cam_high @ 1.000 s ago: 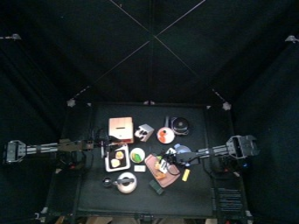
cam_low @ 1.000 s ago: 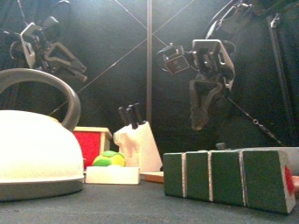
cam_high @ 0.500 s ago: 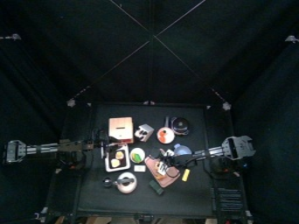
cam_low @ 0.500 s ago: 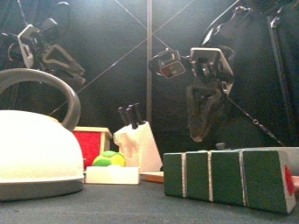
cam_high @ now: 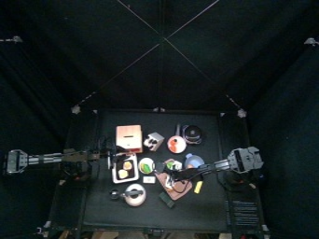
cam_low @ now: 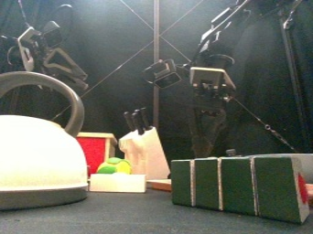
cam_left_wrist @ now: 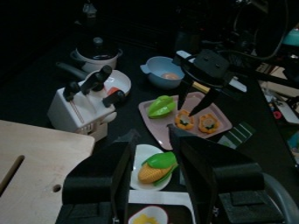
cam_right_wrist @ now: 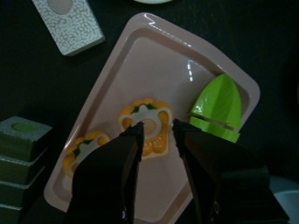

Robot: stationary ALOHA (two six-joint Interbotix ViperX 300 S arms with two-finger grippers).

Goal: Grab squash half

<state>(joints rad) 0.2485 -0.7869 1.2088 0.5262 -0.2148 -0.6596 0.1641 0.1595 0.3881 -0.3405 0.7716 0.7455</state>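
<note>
Squash half point(cam_right_wrist: 142, 144) sits on the pink tray point(cam_right_wrist: 163, 70) right under your right gripper point(cam_right_wrist: 158, 140), whose 2 jaws stand parted just above it. A second yellow piece point(cam_right_wrist: 90, 145) lies beside it toward the green blocks point(cam_right_wrist: 24, 149), and a green wedge point(cam_right_wrist: 219, 108) rests at the tray's far rim. I judge you are in the final approach, so come straight down with 1 jaw on each side of the nearer piece, and keep clear of the wedge so it is not nudged. Close only once the tips are level with the tray, since the piece looks flat and could slip out. Farther off, your left gripper point(cam_left_wrist: 167, 166) hovers over the back edge of the white-rimmed tray, jaws apart, holding nothing; leave it resting.
</note>
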